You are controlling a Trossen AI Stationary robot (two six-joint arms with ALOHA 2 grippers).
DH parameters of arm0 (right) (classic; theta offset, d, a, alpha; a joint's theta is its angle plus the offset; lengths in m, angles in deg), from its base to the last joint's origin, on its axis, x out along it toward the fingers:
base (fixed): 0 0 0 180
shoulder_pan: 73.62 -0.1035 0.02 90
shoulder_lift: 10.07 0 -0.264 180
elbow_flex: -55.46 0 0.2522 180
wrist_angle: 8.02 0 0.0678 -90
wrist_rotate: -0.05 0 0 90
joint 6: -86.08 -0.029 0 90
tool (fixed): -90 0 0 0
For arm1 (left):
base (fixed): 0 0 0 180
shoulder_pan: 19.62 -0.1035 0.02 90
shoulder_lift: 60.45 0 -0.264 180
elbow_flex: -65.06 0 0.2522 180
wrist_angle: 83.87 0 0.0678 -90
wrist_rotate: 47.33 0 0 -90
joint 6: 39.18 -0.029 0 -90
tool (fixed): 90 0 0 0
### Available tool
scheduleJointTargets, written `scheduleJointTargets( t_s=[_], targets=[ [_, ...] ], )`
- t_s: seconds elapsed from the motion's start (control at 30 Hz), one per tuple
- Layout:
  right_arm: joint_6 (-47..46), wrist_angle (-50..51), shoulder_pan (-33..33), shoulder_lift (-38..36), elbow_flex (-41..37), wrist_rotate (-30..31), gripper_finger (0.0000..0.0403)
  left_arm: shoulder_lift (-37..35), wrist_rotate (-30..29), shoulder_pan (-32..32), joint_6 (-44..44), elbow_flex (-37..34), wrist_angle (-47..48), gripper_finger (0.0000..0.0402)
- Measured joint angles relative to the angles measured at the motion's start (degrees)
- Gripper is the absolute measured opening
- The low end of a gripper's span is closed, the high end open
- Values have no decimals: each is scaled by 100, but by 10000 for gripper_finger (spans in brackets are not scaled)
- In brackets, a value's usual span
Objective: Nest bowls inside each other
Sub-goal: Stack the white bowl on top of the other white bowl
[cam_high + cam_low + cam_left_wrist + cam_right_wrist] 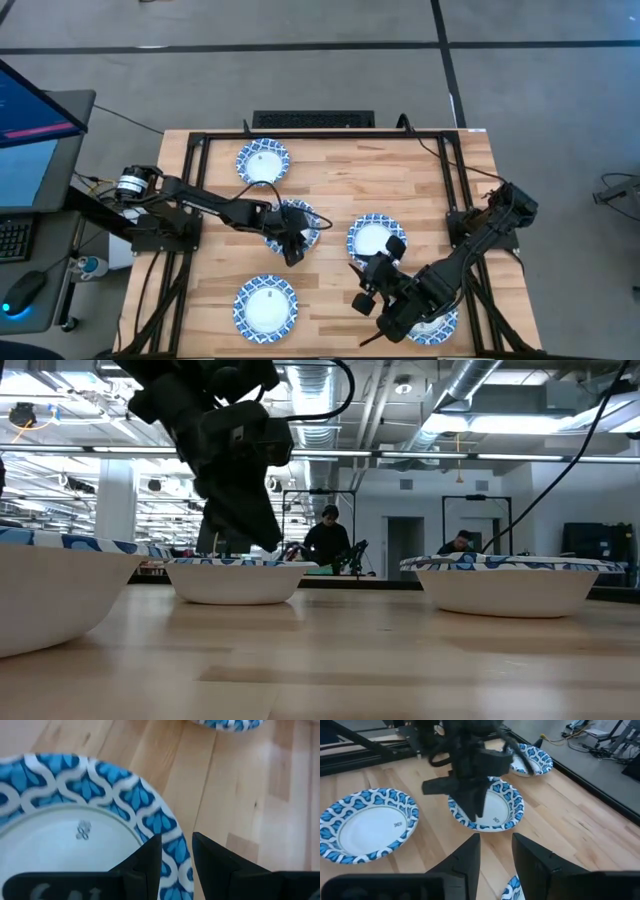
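Five blue-rimmed white bowls show in the high view: far left point(263, 162), centre left point(290, 222), centre point(376, 238), near left point(266, 305), and near right point(437, 322), partly hidden under the right arm. All rest on their bases. My left gripper point(293, 252) is narrowly open over the near rim of the centre-left bowl point(65, 830). My right gripper point(362, 295) hovers narrowly open near the centre bowl, holding nothing. My left gripper point(176, 845) comes from above, pointing down, above the centre-left bowl's near rim point(170, 827). One finger point(150, 862) is over the bowl's inside and the other point(212, 865) is over the table outside it. Whether the fingers touch the rim I cannot tell. The bowl sits flat on the table.
A black frame point(195, 180) runs along the table's left, far and right edges. Bare wood point(330, 300) lies between the near-left bowl and my right gripper. A monitor and mouse point(25, 290) stand off the table's left side. People point(328, 540) are in the room beyond.
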Motion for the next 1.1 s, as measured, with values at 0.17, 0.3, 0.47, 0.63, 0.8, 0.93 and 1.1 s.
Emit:
scheduleJointTargets(
  t_s=[0.17, 0.3, 0.47, 0.63, 0.8, 0.93, 1.1],
  targets=[
    [4, 0, 71, 0, 0, 0, 133, 26, -234, 154, 254, 0, 216, 100],
    [5, -9, 118, 0, 0, 0, 132, 26, -349, 241, 268, 0, 219, 100],
    [7, -85, 138, 0, 0, 0, 132, 52, -388, 247, 446, 0, 272, 100],
    [7, -224, 135, 0, 0, -2, 132, 251, -328, 250, 507, 7, 133, 100],
    [7, -255, 135, 0, 0, -3, 132, 484, -124, 284, 626, 2, -11, 100],
    [7, -251, 135, 0, 0, -5, 132, 490, -133, 317, 716, 2, -26, 100],
    [11, -245, 135, 0, 0, -7, 132, 442, -86, 326, 759, 7, -167, 100]
  ],
)
